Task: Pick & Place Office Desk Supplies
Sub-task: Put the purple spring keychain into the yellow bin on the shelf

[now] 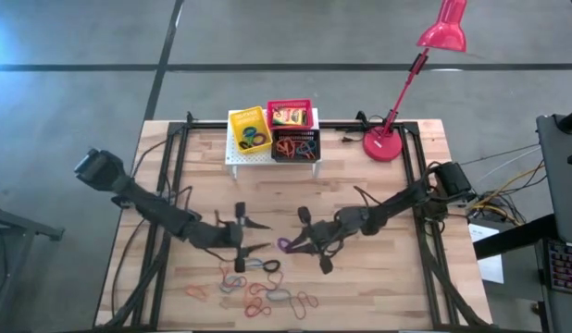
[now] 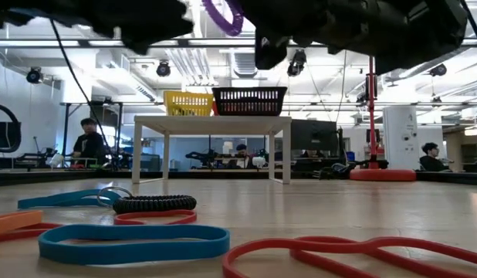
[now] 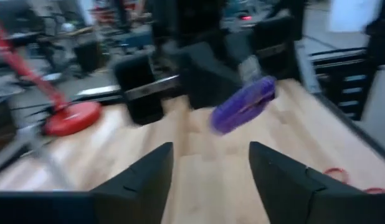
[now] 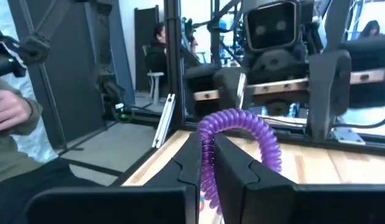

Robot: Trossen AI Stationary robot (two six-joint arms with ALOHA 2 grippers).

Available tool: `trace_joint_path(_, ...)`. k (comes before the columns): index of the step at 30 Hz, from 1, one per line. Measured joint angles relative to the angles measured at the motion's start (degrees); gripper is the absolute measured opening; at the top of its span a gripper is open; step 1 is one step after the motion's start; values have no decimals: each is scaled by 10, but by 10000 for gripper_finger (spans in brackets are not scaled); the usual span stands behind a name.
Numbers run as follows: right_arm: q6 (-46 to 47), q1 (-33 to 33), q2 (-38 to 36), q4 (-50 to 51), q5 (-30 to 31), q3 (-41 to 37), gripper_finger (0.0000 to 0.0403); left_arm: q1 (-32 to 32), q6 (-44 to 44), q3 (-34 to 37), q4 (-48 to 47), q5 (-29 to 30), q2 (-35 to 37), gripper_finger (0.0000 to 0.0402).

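Two dark jointed arms, boxy black wrist housings; left claw (image 1: 252,236) and right claw (image 1: 309,242): angular black wedge fingers.

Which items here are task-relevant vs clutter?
Job:
- purple coil loop, clamped in right pincer
- loose loops on the table
- left pincer, open, empty
- crayon box in red basket
- black basket

Lying about:
- yellow basket
- red desk lamp
- white riser
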State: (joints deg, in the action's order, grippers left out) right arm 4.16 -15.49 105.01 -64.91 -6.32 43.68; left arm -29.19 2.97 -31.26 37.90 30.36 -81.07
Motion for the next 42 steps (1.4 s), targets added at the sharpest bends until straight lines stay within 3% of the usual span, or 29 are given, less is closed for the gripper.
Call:
trace_joint_path(2,-2,0,2,1,-1,8,21,10,1,-19,1,-31,-20,240)
trace_joint_path(6,-2,0,3,3,-2,9,26,17,12,-53,-13,-35,-50,276)
trace_joint_path(10,0,0,3,14,-2,9,31,16,50,-77,-23,-38,-64,279)
trace_joint_path(15,1,-1,3,18,-3,9,32,15,62,-86,-24,-79,-64,234)
trace_joint_path(24,4,-1,3,31,-1,8,34,15,57,-86,-37,-94,-60,91)
trace_joint_path(29,52,3,2,57,-1,8,52,16,55,-86,-49,-95,-60,37)
trace_joint_path(36,92,26,-36,214,5,8,127,19,-1,-86,-149,-94,-46,44)
trace_joint_path(42,121,32,-49,280,64,8,149,27,-93,-86,-317,-75,35,50)
